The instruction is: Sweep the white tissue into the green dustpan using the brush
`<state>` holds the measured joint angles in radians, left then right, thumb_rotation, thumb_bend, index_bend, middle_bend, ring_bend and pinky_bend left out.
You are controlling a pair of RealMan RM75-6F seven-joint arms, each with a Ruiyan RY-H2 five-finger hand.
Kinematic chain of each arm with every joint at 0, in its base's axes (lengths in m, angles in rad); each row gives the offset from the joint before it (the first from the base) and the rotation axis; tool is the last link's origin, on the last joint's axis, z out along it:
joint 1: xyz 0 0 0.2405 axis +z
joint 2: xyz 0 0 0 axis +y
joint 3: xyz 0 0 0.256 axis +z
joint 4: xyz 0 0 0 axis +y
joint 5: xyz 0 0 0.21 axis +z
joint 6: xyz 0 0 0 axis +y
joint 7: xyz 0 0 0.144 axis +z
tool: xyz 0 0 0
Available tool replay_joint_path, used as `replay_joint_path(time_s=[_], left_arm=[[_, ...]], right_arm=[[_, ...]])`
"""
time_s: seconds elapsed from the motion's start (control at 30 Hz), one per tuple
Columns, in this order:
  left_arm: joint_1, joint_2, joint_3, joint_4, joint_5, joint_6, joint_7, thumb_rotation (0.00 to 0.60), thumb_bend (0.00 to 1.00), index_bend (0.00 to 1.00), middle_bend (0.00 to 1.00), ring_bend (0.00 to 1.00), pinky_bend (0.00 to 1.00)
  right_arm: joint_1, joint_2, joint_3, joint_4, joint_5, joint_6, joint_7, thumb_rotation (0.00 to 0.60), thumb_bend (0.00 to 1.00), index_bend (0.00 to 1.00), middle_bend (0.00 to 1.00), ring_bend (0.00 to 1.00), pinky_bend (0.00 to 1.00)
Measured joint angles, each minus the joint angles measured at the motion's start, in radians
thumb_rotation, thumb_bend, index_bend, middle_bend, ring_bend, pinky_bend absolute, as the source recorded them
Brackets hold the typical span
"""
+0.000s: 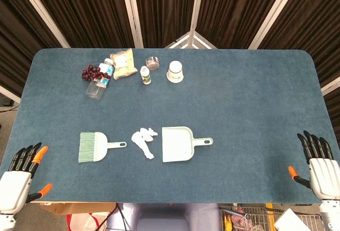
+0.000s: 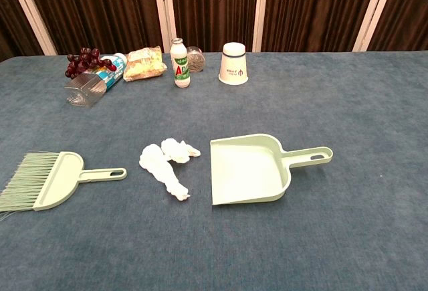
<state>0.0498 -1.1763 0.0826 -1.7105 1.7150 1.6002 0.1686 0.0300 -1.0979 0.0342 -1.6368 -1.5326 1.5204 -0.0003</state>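
Note:
A crumpled white tissue (image 1: 145, 140) (image 2: 167, 164) lies on the blue table between the brush and the dustpan. The pale green brush (image 1: 94, 146) (image 2: 50, 180) lies to its left, bristles pointing left and handle toward the tissue. The green dustpan (image 1: 178, 143) (image 2: 249, 168) lies to its right, its open mouth facing the tissue and its handle pointing right. My left hand (image 1: 18, 175) hovers at the table's near left corner, fingers apart and holding nothing. My right hand (image 1: 320, 164) is at the near right edge, likewise open. Neither hand shows in the chest view.
At the back left are a bunch of dark grapes (image 1: 91, 73), a lying plastic bottle (image 1: 100, 82), a snack packet (image 1: 123, 63), a small white bottle (image 1: 145, 75), a clear lid (image 1: 153, 61) and an upturned paper cup (image 1: 176, 71).

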Motion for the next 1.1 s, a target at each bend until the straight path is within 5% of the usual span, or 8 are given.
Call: replay_joint_path(time_s=[0.87,0.97,1.1], left_arm=[[-0.001,-0.005,-0.001,0.001,-0.002,-0.004,0.011,0.6,0.03,0.0,0.0,0.0,0.03],[0.0,-0.004,-0.002,0.001,-0.004,-0.002,0.01,0.6,0.03,0.0,0.0,0.0,0.03],[0.001,-0.005,-0.003,0.002,-0.006,-0.001,0.011,0.6,0.03,0.0,0.0,0.0,0.03]], right_arm=[[0.01,0.0,-0.006,-0.012,-0.021,-0.017,-0.002,0.6,0.3,0.0,0.0,0.0,0.02],[0.019,-0.001,0.002,-0.023,-0.023,-0.018,-0.015,0.6,0.3,0.0,0.05,0.06,0.21],[0.051,-0.004,0.03,-0.039,-0.019,-0.037,-0.034,0.6,0.3,0.0,0.46,0.46,0.6]])
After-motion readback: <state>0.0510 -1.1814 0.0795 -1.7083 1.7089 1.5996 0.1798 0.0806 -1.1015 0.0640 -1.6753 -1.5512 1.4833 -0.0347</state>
